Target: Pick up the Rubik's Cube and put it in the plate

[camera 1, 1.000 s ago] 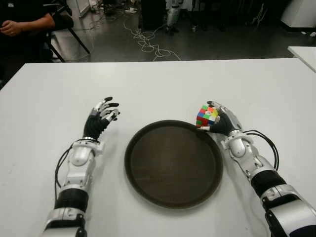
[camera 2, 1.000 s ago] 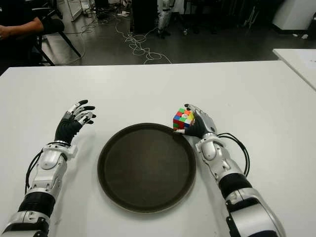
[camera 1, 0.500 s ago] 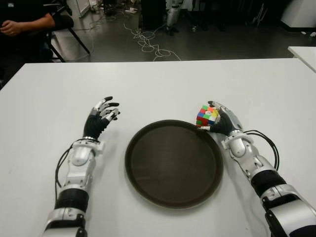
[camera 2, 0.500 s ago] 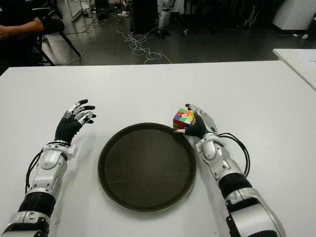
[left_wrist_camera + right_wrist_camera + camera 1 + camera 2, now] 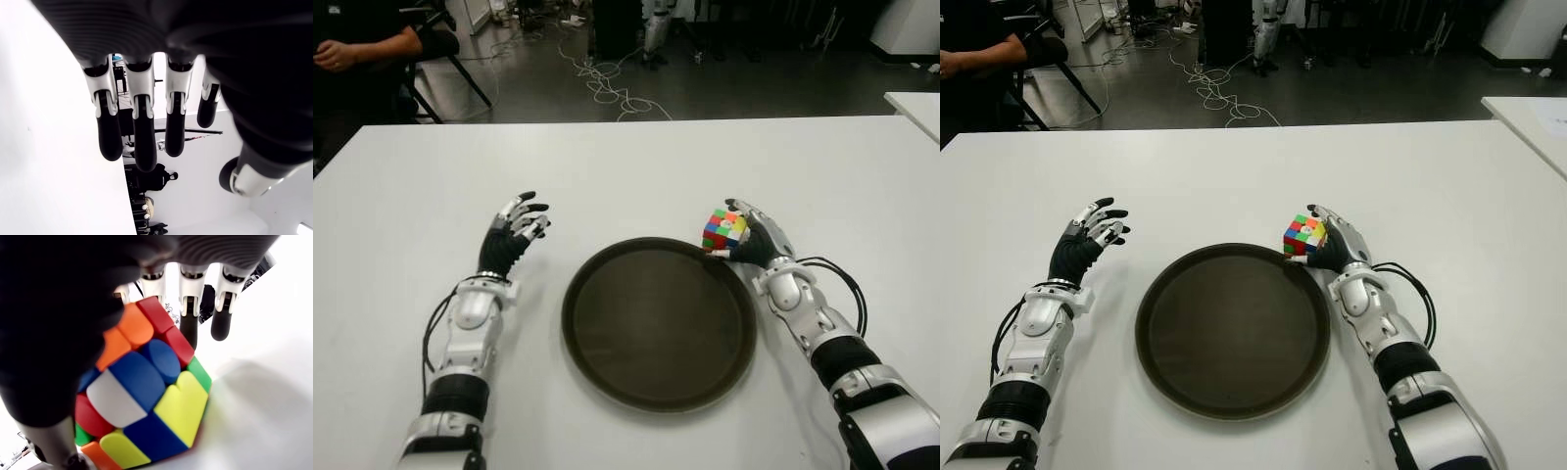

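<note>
Fingers [image 5: 188, 308] of the right hand [image 5: 759, 240] are clamped around the Rubik's Cube [image 5: 724, 229], which sits tilted just off the far right rim of the round dark plate [image 5: 658, 321], outside it. On the white table [image 5: 626, 166], the left hand [image 5: 514, 230] shows left of the plate, well apart from it, its fingers spread and holding nothing. A seated person [image 5: 357, 44] is at the far left.

— Where's the Rubik's Cube [image 5: 724, 230]?
— Tilted, multicoloured, at the two o'clock rim of the plate [image 5: 658, 394].
— And the plate?
— Round, dark brown, lying flat.
</note>
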`<state>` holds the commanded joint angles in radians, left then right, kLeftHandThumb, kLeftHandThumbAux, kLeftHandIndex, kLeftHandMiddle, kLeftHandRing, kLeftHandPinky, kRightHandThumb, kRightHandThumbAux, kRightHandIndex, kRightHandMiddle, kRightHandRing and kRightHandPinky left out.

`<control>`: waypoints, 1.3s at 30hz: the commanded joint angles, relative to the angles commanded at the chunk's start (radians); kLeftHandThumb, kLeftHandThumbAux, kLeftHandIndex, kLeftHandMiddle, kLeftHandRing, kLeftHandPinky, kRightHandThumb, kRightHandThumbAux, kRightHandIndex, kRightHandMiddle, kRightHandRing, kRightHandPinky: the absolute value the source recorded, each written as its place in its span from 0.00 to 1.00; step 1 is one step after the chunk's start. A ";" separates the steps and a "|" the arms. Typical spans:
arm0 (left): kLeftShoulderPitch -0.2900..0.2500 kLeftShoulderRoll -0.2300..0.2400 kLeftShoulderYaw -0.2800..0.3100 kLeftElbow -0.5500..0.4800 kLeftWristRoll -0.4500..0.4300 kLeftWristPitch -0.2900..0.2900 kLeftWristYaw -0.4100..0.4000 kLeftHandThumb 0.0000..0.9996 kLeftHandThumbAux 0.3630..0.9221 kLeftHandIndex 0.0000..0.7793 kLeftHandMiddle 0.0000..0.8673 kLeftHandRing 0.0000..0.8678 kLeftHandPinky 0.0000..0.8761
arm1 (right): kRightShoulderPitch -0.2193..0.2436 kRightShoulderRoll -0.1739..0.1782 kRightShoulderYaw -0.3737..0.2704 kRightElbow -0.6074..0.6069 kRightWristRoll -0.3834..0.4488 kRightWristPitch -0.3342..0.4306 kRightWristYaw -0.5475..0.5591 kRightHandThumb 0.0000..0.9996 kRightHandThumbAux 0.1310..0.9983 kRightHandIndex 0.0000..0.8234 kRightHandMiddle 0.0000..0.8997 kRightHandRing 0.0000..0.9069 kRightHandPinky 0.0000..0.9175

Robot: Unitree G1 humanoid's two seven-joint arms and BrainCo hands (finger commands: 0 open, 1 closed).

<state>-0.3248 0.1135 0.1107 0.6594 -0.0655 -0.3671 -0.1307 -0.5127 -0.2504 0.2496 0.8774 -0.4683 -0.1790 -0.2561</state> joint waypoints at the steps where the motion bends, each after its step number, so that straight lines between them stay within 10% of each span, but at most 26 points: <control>1: 0.000 0.000 0.000 0.001 0.000 -0.001 0.000 0.62 0.46 0.23 0.34 0.39 0.42 | 0.000 0.000 0.000 0.000 0.000 -0.001 0.000 0.00 0.76 0.18 0.22 0.26 0.29; 30: -0.006 -0.003 -0.007 0.015 0.002 -0.017 -0.007 0.63 0.48 0.22 0.33 0.38 0.41 | 0.007 -0.036 0.019 -0.023 -0.004 -0.064 0.089 0.00 0.85 0.36 0.46 0.49 0.51; 39: -0.008 -0.005 -0.003 0.024 -0.007 -0.020 -0.015 0.63 0.47 0.22 0.34 0.39 0.42 | 0.016 -0.038 0.019 -0.048 -0.005 -0.049 0.083 0.11 0.88 0.56 0.63 0.66 0.68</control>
<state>-0.3332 0.1088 0.1080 0.6834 -0.0729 -0.3871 -0.1454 -0.4969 -0.2884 0.2684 0.8291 -0.4731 -0.2280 -0.1730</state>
